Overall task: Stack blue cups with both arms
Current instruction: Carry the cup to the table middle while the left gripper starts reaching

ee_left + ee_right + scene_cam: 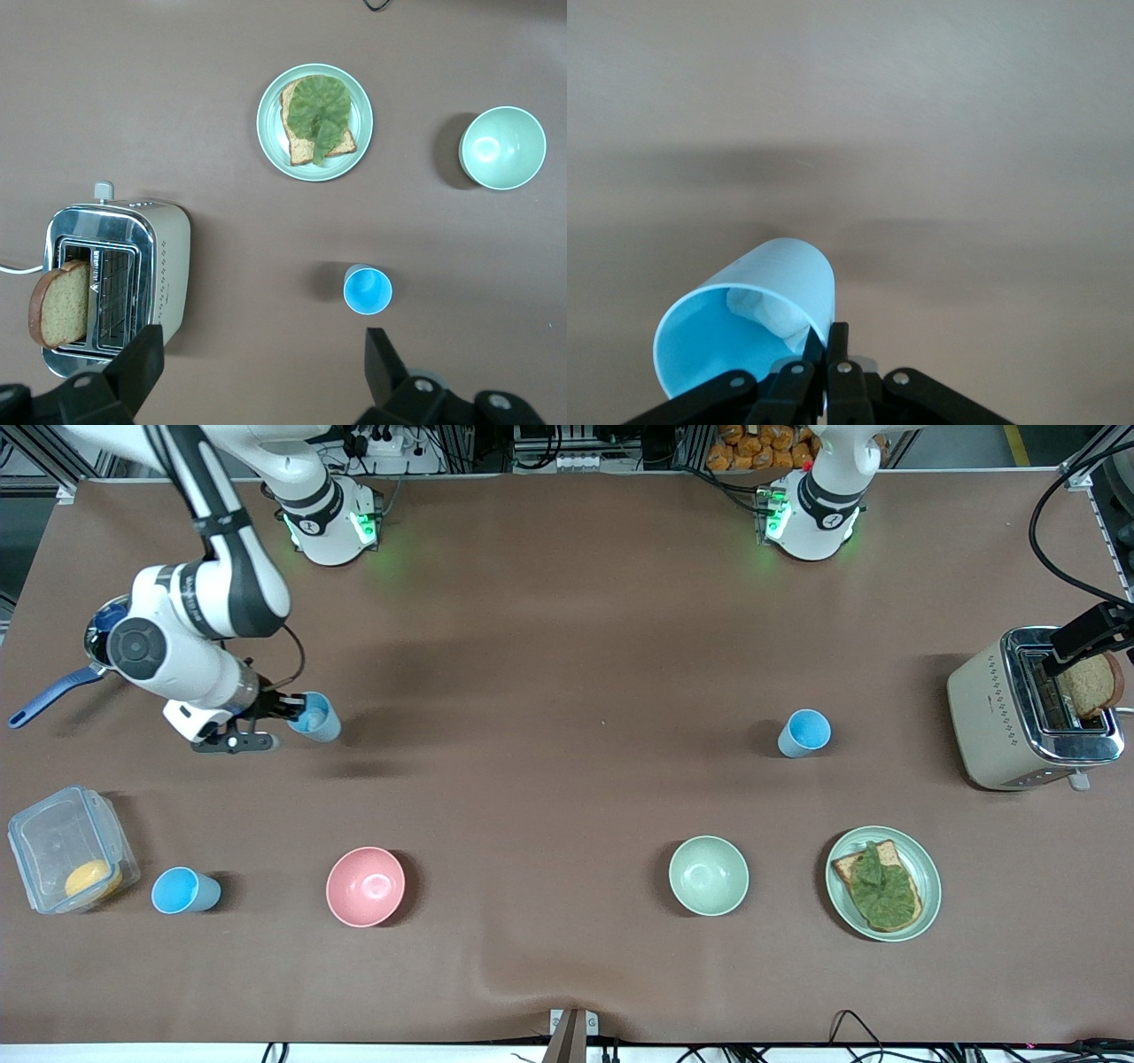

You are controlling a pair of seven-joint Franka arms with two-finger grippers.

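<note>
three blue cups: right gripper pinches one cup by its rim at frame's left; left gripper hangs wide open by the toaster. thin rim pinch, it could slip.

Brown cloth-covered table; metal frame rails along top edge; cables at corner.

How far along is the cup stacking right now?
No cups are stacked yet. The right gripper is shut on the rim of one blue cup, which looks lifted off the table. The left gripper hangs open by the toaster, away from a second cup. A third cup stands untouched beside the pink bowl.
</note>
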